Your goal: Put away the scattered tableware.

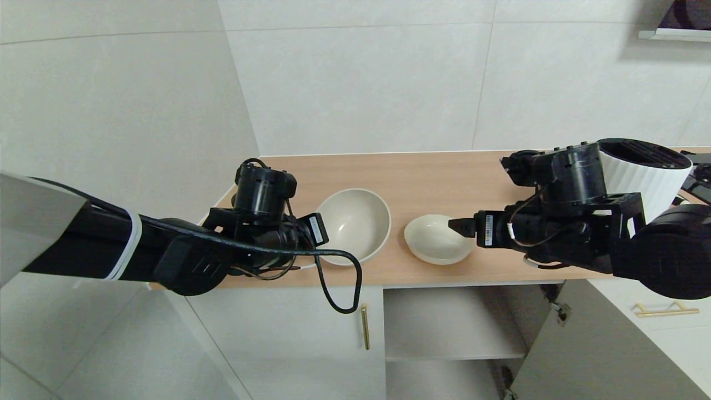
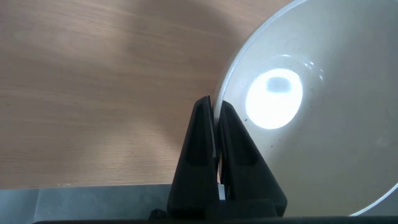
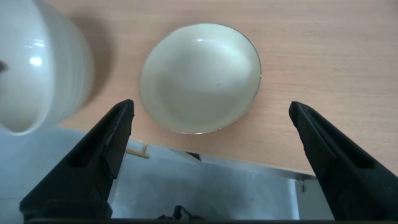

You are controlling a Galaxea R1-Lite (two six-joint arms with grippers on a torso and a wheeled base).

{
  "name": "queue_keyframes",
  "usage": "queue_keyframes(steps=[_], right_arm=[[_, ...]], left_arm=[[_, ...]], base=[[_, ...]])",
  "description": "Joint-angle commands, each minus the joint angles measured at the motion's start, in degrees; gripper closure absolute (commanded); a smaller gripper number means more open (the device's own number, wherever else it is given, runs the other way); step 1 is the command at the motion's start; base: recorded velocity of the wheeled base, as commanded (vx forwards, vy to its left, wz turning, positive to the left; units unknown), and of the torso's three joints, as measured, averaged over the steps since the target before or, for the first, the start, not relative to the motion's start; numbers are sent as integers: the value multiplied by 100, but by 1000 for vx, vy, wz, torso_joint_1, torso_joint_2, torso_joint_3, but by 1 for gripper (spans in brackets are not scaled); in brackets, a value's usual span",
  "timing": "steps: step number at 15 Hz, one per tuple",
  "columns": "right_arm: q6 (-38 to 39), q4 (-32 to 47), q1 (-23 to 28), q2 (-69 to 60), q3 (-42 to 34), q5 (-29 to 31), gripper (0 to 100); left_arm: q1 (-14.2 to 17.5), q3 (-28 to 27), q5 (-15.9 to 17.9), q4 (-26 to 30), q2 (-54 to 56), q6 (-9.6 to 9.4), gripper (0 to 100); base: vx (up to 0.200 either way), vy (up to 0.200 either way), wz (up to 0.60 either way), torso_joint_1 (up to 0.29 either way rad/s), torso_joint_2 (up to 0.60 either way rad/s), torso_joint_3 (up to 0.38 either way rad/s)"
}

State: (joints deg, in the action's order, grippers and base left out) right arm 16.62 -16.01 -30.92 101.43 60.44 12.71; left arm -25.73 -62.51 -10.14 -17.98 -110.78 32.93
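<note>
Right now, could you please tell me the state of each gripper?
Left gripper: shut on the rim of the large bowl.
Right gripper: open, holding nothing, over the small bowl.

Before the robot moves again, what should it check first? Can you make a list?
1. Left gripper pinches the big bowl at its rim: ok.
2. Grip firm enough to carry it: cannot tell.
3. Right gripper open: ok.
4. Small bowl upright on the counter, lined up with the right gripper: ok.
5. Cupboard door below is open: ok.
</note>
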Motion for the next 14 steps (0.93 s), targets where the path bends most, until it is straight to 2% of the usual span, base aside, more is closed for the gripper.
queue_keyframes(steps=[1,6,8,14], right_arm=[[0,-43,-2,466,135,205,0],[35,-78,174,1195,433,539,0],[35,-315,253,1477,495,715,0],[17,-535,305,1608,495,759,0]], left_arm=[[-2,2,4,5,65,3,100],[-2,20,-5,14,144,3,100],[-2,29,-5,23,153,3,100],[-2,29,-5,23,188,3,100]], base=[[0,0,0,0,0,0],[0,0,0,0,0,0],[0,0,0,0,0,0],[0,0,0,0,0,0]])
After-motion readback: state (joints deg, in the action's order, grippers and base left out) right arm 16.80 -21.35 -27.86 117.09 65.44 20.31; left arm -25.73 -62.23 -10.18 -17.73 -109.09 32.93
